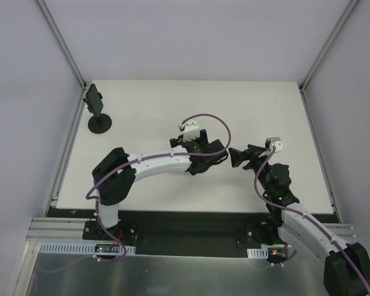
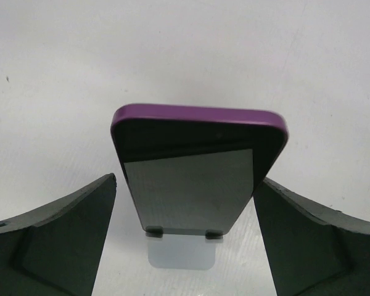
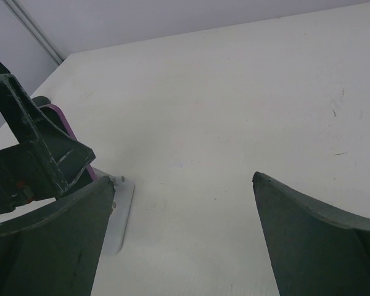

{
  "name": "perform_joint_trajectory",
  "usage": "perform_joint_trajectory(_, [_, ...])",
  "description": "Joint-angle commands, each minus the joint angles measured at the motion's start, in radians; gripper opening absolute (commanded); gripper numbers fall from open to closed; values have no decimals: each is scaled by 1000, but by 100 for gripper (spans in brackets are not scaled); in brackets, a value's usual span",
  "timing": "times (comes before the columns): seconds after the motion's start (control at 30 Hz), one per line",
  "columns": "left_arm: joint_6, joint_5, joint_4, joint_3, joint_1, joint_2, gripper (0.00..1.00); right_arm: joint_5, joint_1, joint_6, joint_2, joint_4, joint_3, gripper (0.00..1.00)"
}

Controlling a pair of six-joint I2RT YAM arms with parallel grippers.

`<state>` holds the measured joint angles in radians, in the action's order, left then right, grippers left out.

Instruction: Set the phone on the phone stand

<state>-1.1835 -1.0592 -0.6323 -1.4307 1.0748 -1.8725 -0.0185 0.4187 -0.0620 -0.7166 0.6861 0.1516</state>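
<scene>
Phone (image 2: pixel 197 132) between fingers (image 2: pixel 61 237) of left gripper (image 2: pixel 186 182)

My purple-cased phone (image 2: pixel 191 185), dark screen toward me, leans tilted back on a white stand (image 2: pixel 179 254) mid-table; a black stand (image 1: pixel 97 112) sits far-left.

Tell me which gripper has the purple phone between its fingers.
The left gripper: the phone stands between its fingers on a small white stand. The right gripper is open beside it, fingers around nothing.
</scene>
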Motion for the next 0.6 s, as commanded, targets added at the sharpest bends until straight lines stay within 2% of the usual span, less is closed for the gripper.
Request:
perform_joint_trajectory(0.0, [-2, 60, -15, 38, 8, 38, 92, 9, -11, -16, 8, 73, 3, 97])
perform_joint_trajectory(0.07, [16, 99, -15, 41, 8, 59, 99, 9, -12, -16, 5, 73, 3, 97])
perform_joint_trajectory(0.2, [96, 197, -15, 33, 10, 104, 99, 9, -14, -18, 5, 73, 5, 97])
perform_joint_trajectory(0.37, [208, 327, 31, 110, -4, 216, 99, 9, -15, -18, 5, 73, 3, 97])
perform_joint_trajectory(0.5, [404, 485, 242, 269, -33, 396, 99, 9, -15, -18, 5, 73, 2, 97])
perform_joint_trajectory(0.57, [517, 640, 391, 387, -67, 465, 99, 9, -15, -18, 2, 75, 3, 97])
